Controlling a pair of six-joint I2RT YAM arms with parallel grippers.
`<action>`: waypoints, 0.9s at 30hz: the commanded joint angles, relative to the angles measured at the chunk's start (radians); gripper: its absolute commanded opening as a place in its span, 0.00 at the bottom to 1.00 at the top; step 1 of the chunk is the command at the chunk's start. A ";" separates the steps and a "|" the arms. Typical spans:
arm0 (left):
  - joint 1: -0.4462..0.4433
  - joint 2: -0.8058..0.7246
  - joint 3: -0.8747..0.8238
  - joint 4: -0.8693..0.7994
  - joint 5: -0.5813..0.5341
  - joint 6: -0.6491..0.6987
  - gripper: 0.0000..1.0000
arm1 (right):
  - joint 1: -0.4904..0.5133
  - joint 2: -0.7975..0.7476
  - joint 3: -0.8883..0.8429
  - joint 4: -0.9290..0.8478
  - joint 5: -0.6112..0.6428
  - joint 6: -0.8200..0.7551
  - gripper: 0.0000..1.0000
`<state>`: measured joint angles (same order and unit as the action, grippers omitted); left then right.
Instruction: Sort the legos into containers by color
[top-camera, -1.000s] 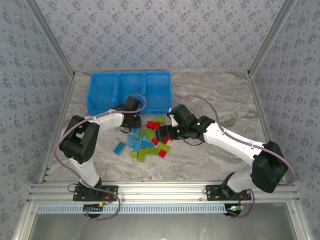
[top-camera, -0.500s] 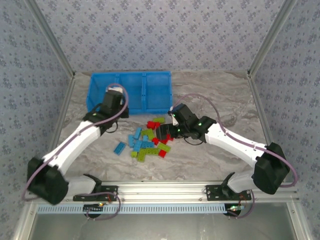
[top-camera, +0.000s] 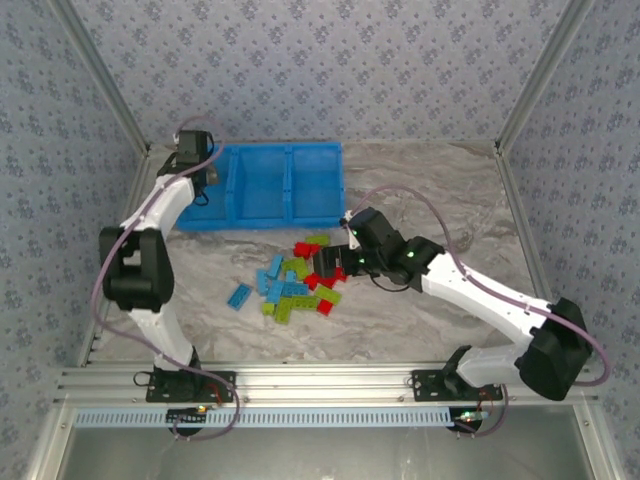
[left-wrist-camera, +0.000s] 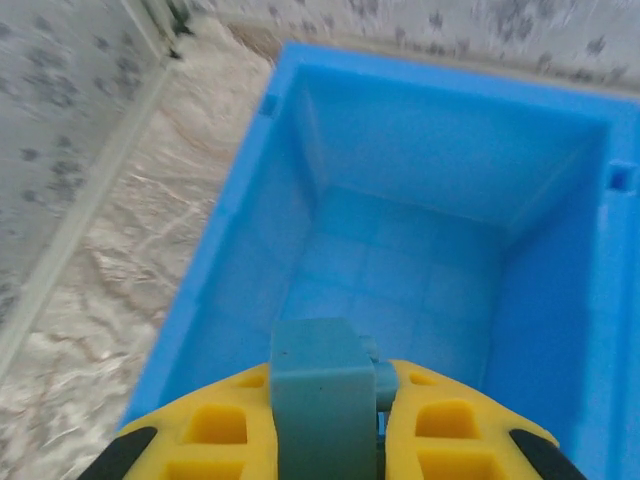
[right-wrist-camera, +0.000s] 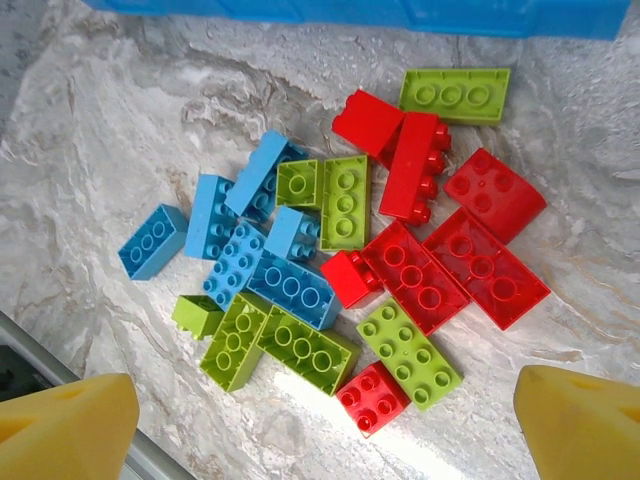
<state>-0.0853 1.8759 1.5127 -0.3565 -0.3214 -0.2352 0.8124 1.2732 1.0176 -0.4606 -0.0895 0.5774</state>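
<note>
My left gripper (left-wrist-camera: 374, 388) is shut on a light blue brick (left-wrist-camera: 318, 400) and hangs over the left bin (left-wrist-camera: 400, 290) of the three joined blue containers (top-camera: 262, 186). Seen from above, that gripper (top-camera: 203, 188) sits at the row's left end. The rest of the legos (top-camera: 295, 280) lie in a pile on the table in front of the bins: red, lime green and light blue bricks (right-wrist-camera: 350, 260). My right gripper (top-camera: 325, 268) hovers open over the pile's right side. In its wrist view its yellow fingertips (right-wrist-camera: 70, 430) frame the bricks with nothing between them.
One light blue brick (top-camera: 240, 296) lies apart at the pile's left. The bins' front wall (right-wrist-camera: 400, 12) runs just behind the pile. Metal frame posts and wallpapered walls close in the marbled table (top-camera: 430, 200), with open surface to the right.
My left arm has swung from the pile up and left to the left bin, carrying the light blue brick. My right gripper has stayed over the pile, shifting only slightly.
</note>
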 joint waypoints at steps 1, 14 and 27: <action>0.015 0.066 0.090 -0.049 0.054 0.016 0.07 | 0.007 -0.052 -0.032 -0.020 0.043 0.030 0.99; 0.037 -0.128 0.018 -0.098 0.192 -0.018 0.42 | 0.007 -0.041 -0.070 0.064 0.104 0.039 0.99; -0.390 -0.780 -0.278 -0.336 0.310 0.215 0.71 | 0.015 0.422 0.261 -0.014 0.141 0.031 0.74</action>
<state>-0.4343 1.1385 1.2736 -0.5159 0.0097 -0.1532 0.8173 1.6089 1.1957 -0.4412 0.0414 0.6136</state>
